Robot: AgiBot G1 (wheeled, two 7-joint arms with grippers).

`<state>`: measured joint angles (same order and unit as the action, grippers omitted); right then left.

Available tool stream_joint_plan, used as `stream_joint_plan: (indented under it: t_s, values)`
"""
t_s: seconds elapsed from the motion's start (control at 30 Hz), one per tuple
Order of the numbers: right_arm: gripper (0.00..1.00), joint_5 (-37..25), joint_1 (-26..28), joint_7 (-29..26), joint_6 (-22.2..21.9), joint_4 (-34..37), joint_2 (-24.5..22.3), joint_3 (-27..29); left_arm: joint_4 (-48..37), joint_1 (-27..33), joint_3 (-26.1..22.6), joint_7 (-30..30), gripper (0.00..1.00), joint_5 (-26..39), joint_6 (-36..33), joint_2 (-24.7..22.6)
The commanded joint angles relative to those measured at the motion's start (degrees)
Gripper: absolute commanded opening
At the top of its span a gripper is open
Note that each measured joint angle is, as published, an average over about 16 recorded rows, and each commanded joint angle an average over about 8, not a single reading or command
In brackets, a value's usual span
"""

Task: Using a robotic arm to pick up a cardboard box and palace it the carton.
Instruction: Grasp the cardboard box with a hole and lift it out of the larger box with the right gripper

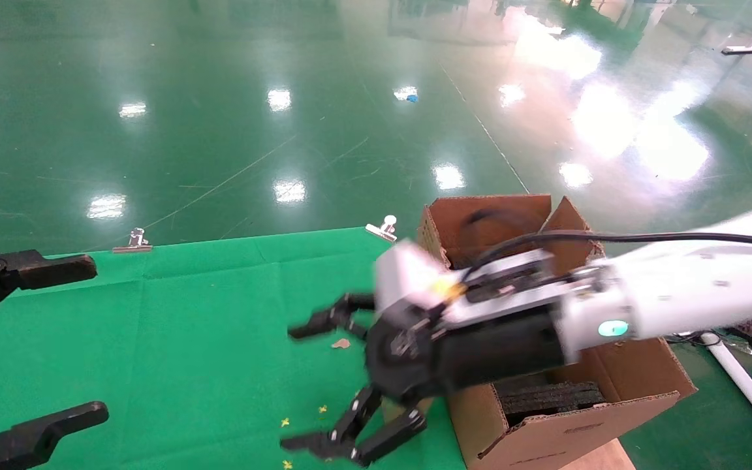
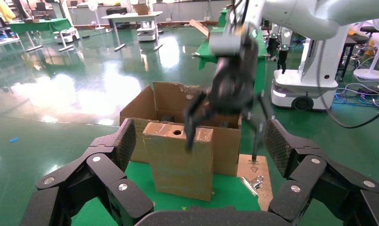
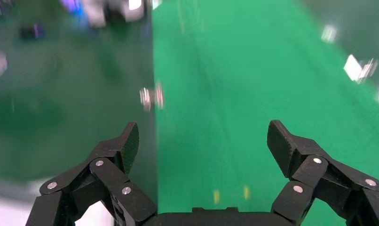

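Partly hidden behind the robotic arm [image 1: 670, 297], the carton [image 1: 585, 418] sits at 4 o'clock; its printed marks are unreadable. Right gripper [image 1: 324, 385]: fingers spread, empty. Cardboard box [image 2: 180, 160] stands upright against the carton. Left gripper [image 1: 56, 339] at 9 o'clock: spread, idle.

A green cloth [image 1: 173, 339] covers the counter, held by metal clips [image 1: 133, 241] at its far edge. The cardboard box [image 2: 180, 160] stands upright on it beside the carton [image 1: 565, 418].

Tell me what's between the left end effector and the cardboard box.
Green cloth and the right end effector's fingers, shown in the left wrist view. The right end effector hangs over the cardboard box.
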<state>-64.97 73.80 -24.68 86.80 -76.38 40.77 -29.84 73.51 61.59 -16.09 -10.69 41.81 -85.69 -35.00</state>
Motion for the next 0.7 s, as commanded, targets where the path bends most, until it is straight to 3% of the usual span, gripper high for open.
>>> stream_joint_plan:
  t_s: [0.03,0.3,0.47,0.7]
  values:
    - [1.00,-5.3,3.1,-2.9,1.1,-0.2,1.5,-2.9,0.0,0.0,0.0,0.0,1.00,0.0,0.0,0.0]
    - [1.00,-22.8,18.6,-12.6,4.1,0.1,9.8,-18.3,0.0,0.0,0.0,0.0,1.00,0.0,0.0,0.0]
    - [1.00,-26.9,27.9,-14.8,4.2,0.1,12.0,-27.2,0.0,0.0,-0.1,0.0,1.00,0.0,0.0,0.0]
    - [1.00,-26.6,38.5,-16.0,4.2,0.1,12.2,-37.8,0.0,0.0,-0.1,0.0,1.00,-0.1,0.0,0.0]
